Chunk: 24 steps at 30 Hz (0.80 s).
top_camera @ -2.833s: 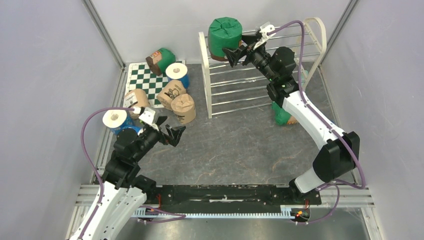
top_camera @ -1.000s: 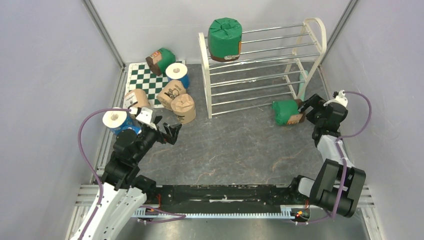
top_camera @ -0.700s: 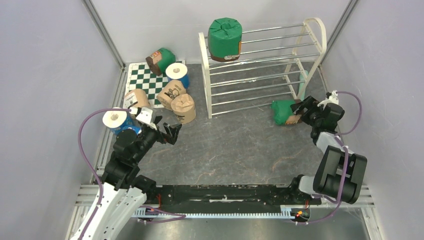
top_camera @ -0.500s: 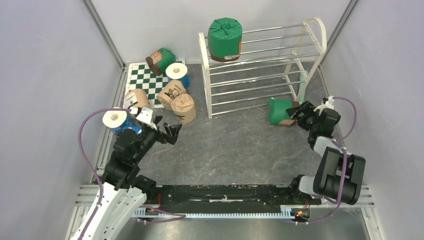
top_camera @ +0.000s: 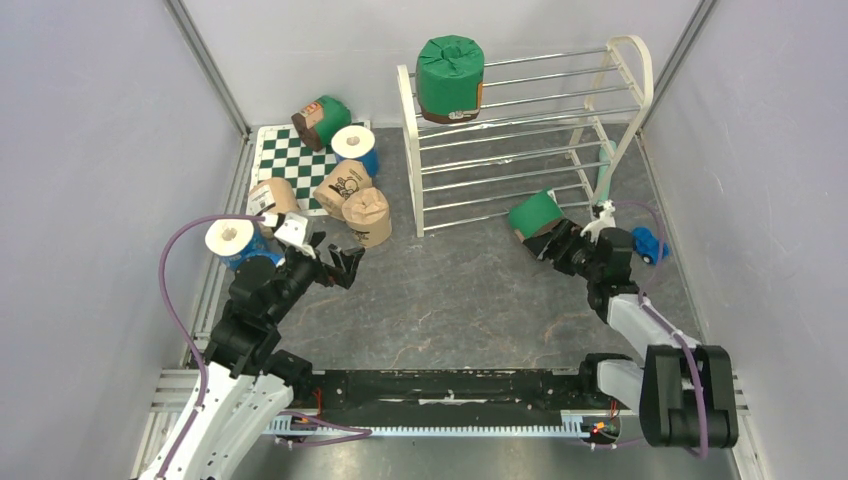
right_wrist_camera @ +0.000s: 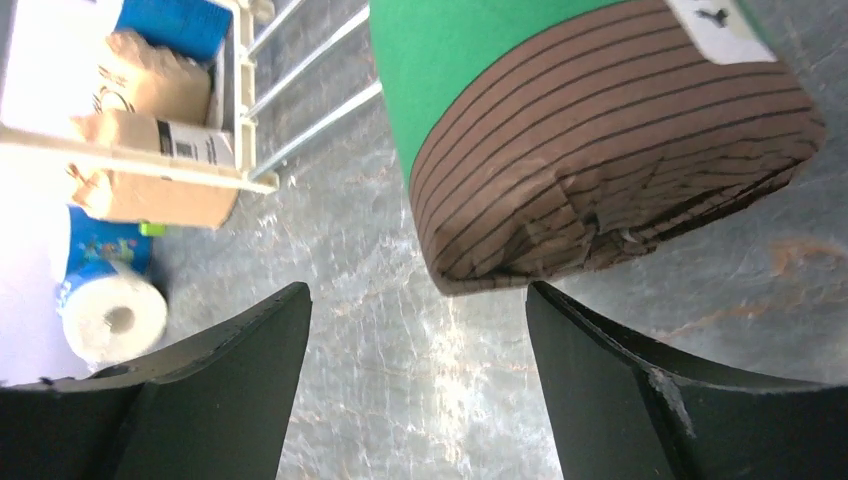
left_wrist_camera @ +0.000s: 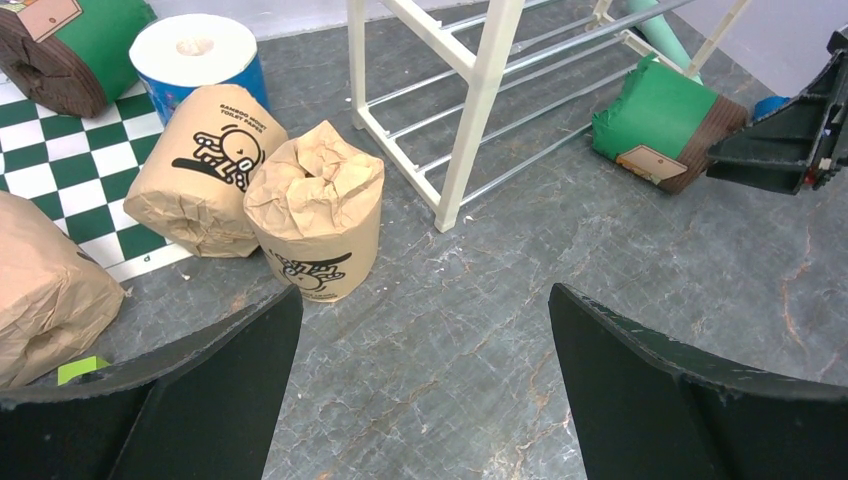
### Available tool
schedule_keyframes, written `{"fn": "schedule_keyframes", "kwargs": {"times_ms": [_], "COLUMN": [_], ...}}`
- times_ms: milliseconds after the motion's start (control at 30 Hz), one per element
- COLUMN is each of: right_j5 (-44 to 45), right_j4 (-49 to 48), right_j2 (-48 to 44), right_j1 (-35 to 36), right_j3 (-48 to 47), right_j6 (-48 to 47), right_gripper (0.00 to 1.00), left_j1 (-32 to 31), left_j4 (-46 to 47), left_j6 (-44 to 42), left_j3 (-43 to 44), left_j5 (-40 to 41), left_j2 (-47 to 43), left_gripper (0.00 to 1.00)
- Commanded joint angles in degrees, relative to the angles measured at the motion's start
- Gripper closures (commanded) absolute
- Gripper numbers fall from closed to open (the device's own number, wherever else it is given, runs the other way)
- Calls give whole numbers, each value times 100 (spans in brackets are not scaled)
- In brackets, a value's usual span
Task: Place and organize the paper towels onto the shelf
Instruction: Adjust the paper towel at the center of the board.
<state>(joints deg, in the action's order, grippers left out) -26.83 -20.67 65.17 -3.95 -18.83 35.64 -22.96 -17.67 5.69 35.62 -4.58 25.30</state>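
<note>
One green paper towel roll (top_camera: pixel 450 75) stands on the top tier of the white shelf (top_camera: pixel 520 150). A second green roll (top_camera: pixel 536 214) lies on the floor by the shelf's front rods. My right gripper (top_camera: pixel 560 243) is open right beside it. In the right wrist view the roll's brown end (right_wrist_camera: pixel 600 190) sits just past the open gripper (right_wrist_camera: pixel 415 295), not between the fingers. My left gripper (top_camera: pixel 340 265) is open and empty. Its wrist view shows it (left_wrist_camera: pixel 425 295) over bare floor, near an upright tan roll (left_wrist_camera: pixel 315 220).
At the left are a third green roll (top_camera: pixel 322 120) and a white-blue roll (top_camera: pixel 354 147) on the checkered mat (top_camera: pixel 290 165). Tan rolls (top_camera: pixel 343 185), (top_camera: pixel 272 197) and another white-blue roll (top_camera: pixel 233 240) lie near it. A small blue toy car (top_camera: pixel 650 245) lies by the right wall.
The right arm came down from the shelf's top tier to the floor roll and pushed it left toward the shelf front, uncovering the toy car. The left arm stayed put.
</note>
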Motion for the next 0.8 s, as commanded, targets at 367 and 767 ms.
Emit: {"fn": "schedule_keyframes", "kwargs": {"times_ms": [367,767], "right_j5": [2618,1909], "right_j4": [2320,2633], "right_j2": [-826,1251], "right_j1": [341,337], "right_j3": [-1724,-2907], "right_j6": [-1814,-2676], "right_gripper": [12,3], "left_j1": [-15,-13], "left_j4": [44,34], "left_j6": [-33,-42], "left_j3": [106,100], "left_j5": [-10,-42], "left_j2": [31,32], "left_gripper": [0,0]}}
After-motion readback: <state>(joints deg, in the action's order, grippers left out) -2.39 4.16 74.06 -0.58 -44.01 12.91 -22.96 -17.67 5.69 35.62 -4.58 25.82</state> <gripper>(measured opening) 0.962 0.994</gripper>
